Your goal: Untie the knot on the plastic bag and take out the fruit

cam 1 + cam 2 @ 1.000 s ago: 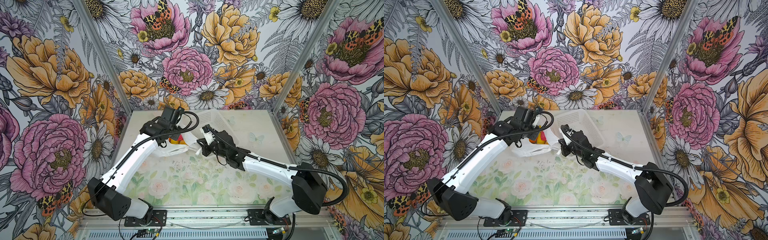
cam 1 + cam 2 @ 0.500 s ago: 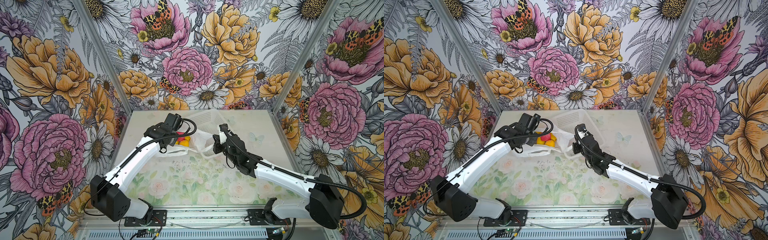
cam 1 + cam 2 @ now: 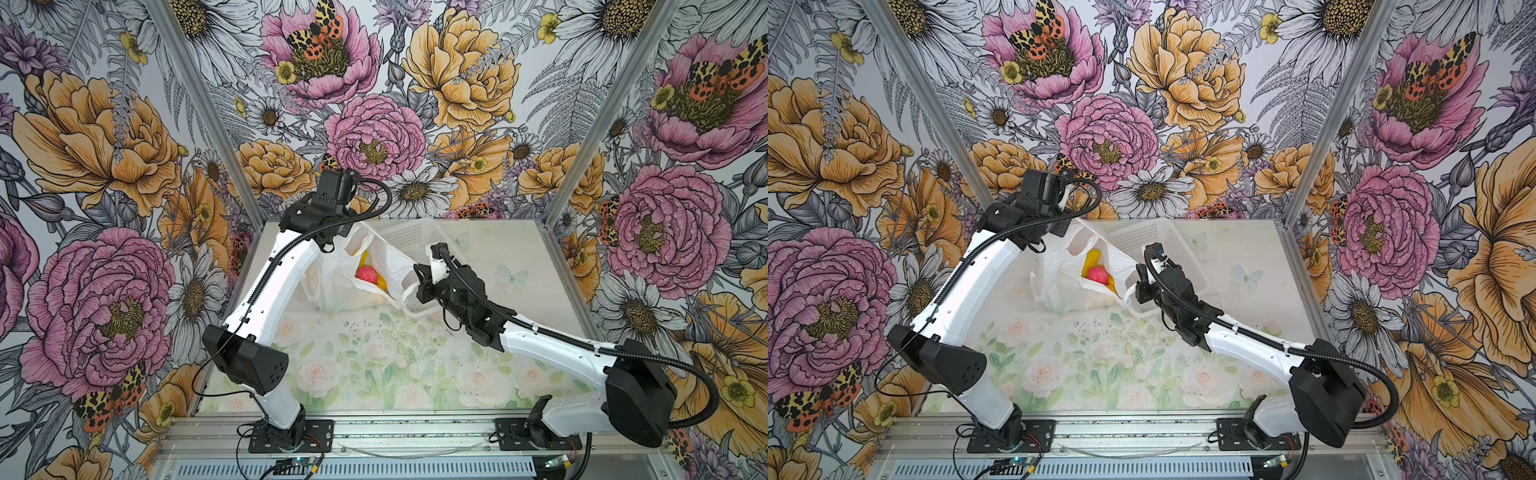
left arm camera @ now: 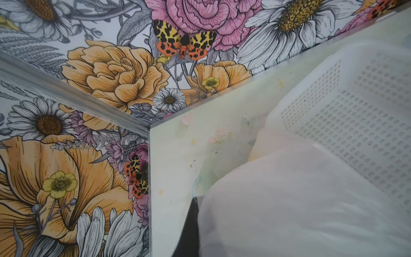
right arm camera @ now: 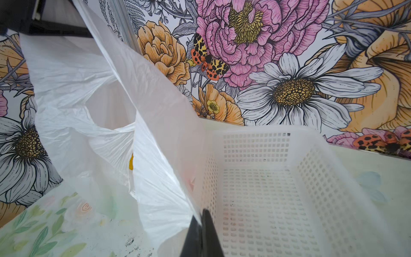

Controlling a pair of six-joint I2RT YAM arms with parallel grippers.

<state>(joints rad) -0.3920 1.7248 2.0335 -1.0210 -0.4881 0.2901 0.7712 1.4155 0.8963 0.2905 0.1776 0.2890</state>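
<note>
Left gripper [image 4: 196,199] has risen beside the white lattice basket [image 3: 409,237], clamped on the thin translucent white plastic bag [image 3: 330,284]; right gripper [image 5: 202,213] pinches it too.

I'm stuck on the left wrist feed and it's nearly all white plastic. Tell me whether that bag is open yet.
Observer: Open. In both top views the mouth of the plastic bag is spread wide, and a pink-red fruit shows inside.
Operator: Report what the right gripper is doing.
Observer: In the right wrist view the right gripper is shut on the bag's edge, on the side next to the basket.
Operator: Confirm nothing has gone into that basket.
Observer: The right wrist view looks straight into it and shows bare lattice, with no fruit.
</note>
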